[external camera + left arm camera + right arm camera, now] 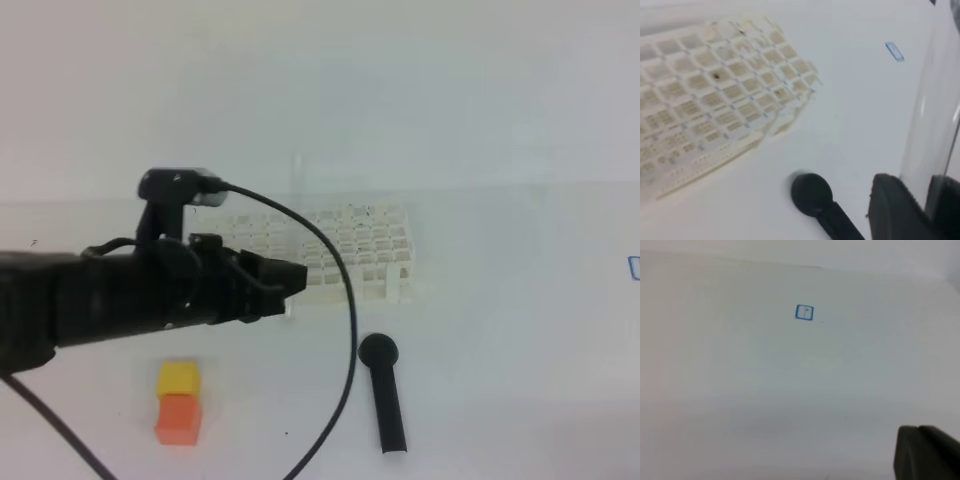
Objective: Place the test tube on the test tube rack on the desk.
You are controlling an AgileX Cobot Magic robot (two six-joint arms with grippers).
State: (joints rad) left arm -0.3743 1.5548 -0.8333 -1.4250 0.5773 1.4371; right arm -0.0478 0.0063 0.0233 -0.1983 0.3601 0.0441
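Here, the left gripper (297, 280) has its jaws clamped on a thin clear glass test tube (935, 110), held upright beside the white plastic grid rack (340, 250) on the plain white bench (500, 330). The right gripper's (927, 452) jaws are closed, holding nothing.

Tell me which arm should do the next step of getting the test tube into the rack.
Left. Its claw grips the test tube and hovers just in front of the test tube rack. The right claw is shut, holds nothing visible, and its camera shows only bare desk with no rack in view.
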